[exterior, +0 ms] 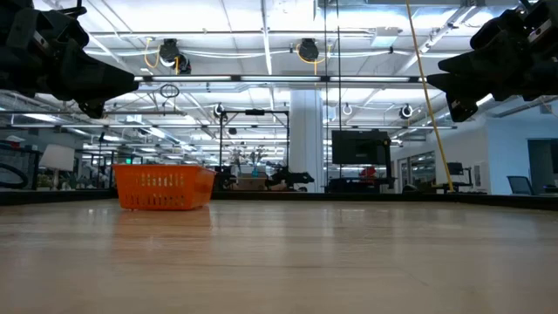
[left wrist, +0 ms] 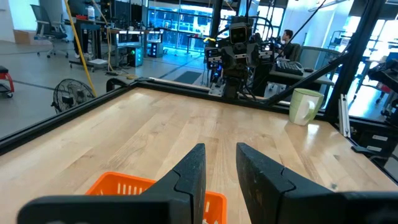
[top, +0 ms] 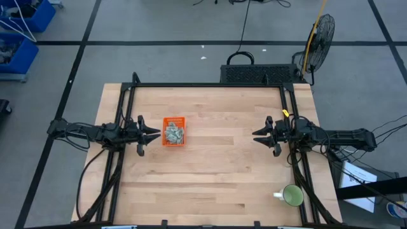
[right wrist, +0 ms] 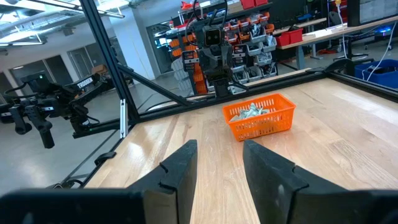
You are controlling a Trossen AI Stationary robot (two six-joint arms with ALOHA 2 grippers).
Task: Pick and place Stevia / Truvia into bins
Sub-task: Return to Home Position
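The orange bin (top: 173,131) stands on the table's left half, also seen in the low view (exterior: 163,187) and the right wrist view (right wrist: 260,116). Pale green and white sachets (top: 173,132) lie piled inside it (right wrist: 250,112). My left gripper (top: 154,134) hovers open just left of the bin, above the table, with the bin's rim (left wrist: 124,185) below its fingers. My right gripper (top: 257,135) hovers open over the table's right half, far from the bin. No sachet shows on the bare table.
A round green mug (top: 292,195) stands near the table's near right corner, also in the left wrist view (left wrist: 305,106). A black frame rail (top: 210,84) runs along the table's far edge. A fan (top: 321,32) stands on the floor beyond.
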